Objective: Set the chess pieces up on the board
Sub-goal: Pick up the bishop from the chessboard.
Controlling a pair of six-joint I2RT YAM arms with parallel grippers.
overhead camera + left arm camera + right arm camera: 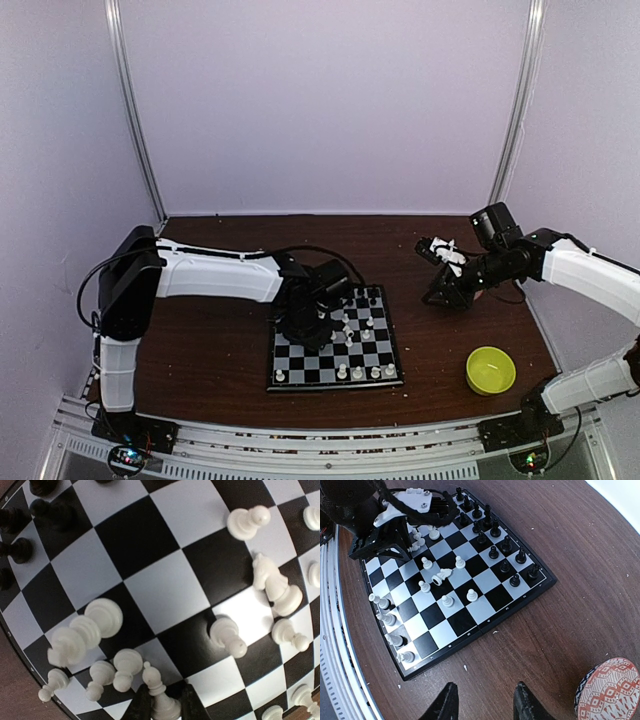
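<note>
Now: left pincer (166,700) seems pinched on a white bishop (159,692) over the board (165,587); lift straight, clear neighbouring pawns (126,666); right pincer (487,702) spread, empty.

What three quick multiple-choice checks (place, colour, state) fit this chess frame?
1. Where is the yellow-green bowl relative to the board?
A. on it
B. left of it
C. right of it, on the table

2. What colour is the piece between the left fingers?
A. white
B. black
C. red

3. How do the right fingers stand?
A. shut on a pawn
B. apart, nothing between
C. shut on a cup

Answers:
1 C: the top view shows the bowl right of the board, near the right arm's base.
2 A: the left wrist view shows a white figure between the two dark fingers.
3 B: the right wrist view shows only bare wood between them.
</note>
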